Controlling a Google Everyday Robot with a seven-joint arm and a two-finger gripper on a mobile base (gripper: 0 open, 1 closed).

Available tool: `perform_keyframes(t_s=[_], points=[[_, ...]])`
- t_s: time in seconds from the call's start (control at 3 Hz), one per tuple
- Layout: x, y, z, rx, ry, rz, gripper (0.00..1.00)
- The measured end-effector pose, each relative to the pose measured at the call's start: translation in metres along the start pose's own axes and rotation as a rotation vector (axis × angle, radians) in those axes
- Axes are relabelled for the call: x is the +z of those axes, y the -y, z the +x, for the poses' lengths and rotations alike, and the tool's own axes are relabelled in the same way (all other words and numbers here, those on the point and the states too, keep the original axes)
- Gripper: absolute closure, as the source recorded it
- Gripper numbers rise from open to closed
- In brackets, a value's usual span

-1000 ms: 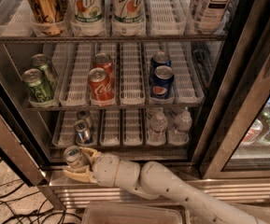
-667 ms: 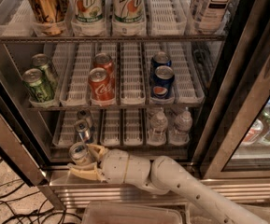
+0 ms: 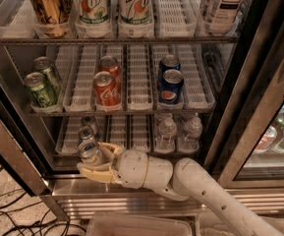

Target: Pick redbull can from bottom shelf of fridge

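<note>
Down at 7 o'clock, the claw (image 3: 98,162) sits at the front edge of the bottom shelf (image 3: 131,134) of the fridge (image 3: 6,149). Its two tan fingers (image 3: 96,173) are closed around the redbull can (image 3: 89,152), one at the can's 3 o'clock side and one at its 6 o'clock side. The can's silver top shows. Two more slim cans (image 3: 86,132) stand behind it at 12 o'clock. Small water bottles (image 3: 167,132) stand on the same shelf at 3 o'clock.

7UP cans (image 3: 93,6); Pepsi can (image 3: 170,88); tool (image 3: 93,158) holds redbull can (image 3: 88,149), bottom shelf (image 3: 131,132).
</note>
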State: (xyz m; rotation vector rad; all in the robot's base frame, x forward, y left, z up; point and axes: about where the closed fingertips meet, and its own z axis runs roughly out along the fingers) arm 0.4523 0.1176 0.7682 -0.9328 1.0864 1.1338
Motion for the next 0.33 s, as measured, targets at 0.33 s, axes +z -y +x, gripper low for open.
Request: perform_keyframes(t_s=[0.33], points=[[0.0000, 0.0000, 0.0000, 0.000, 0.000, 0.000, 1.00]])
